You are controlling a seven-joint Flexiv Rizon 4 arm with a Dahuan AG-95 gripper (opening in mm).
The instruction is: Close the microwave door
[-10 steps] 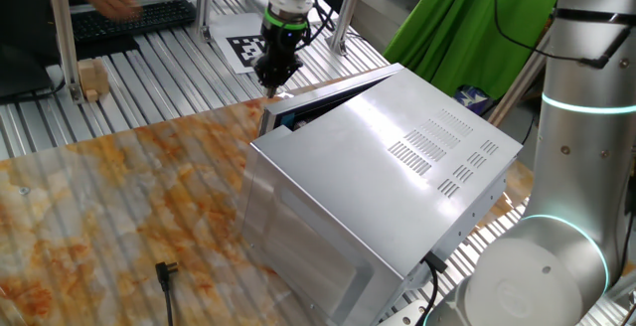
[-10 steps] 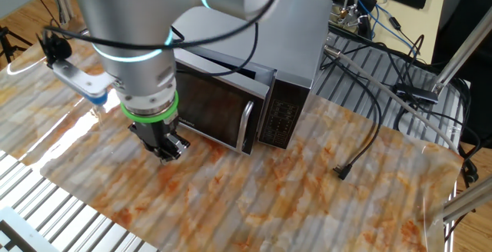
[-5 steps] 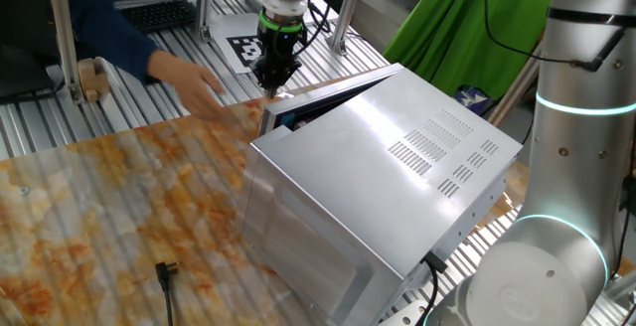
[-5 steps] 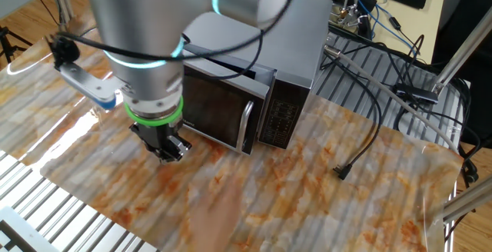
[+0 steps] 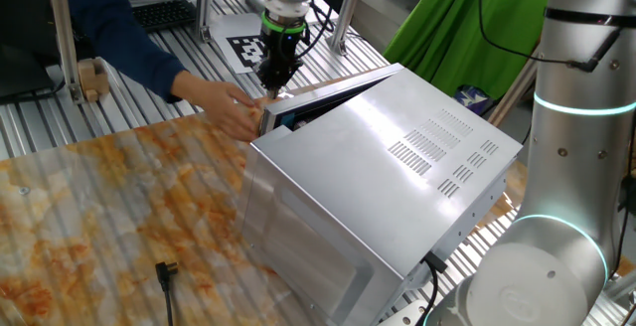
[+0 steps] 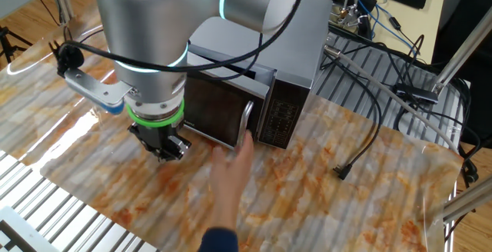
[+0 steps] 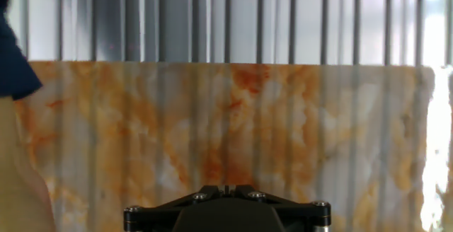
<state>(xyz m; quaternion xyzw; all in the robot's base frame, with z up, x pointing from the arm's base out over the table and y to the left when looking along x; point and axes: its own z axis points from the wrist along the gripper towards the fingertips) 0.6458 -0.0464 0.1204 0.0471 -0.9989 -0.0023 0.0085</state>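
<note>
The microwave (image 5: 397, 167) is a silver box with vent slots, standing on the marbled table. Its door (image 6: 215, 106) has a dark window and a silver handle and stands slightly ajar; its top rim shows in one fixed view (image 5: 333, 82). My gripper (image 6: 165, 148) hangs shut and empty just in front of the door's left part, near the hinge side, and shows in both fixed views (image 5: 273, 73). The hand view shows the shut gripper (image 7: 225, 187) above the table, with no door in sight. A person's hand (image 6: 234, 164) reaches to the door's handle edge.
The person's arm (image 5: 149, 53) crosses the table from the far left and shows in the hand view (image 7: 18, 154). A black plug (image 6: 342, 173) and cables lie right of the microwave. The arm's base (image 5: 556, 256) stands behind the microwave. A wooden block (image 5: 91, 78) sits at the left.
A person's hand has come in and reached the door's handle side. My gripper has shifted slightly and stayed shut. The door's gap looks about the same.
</note>
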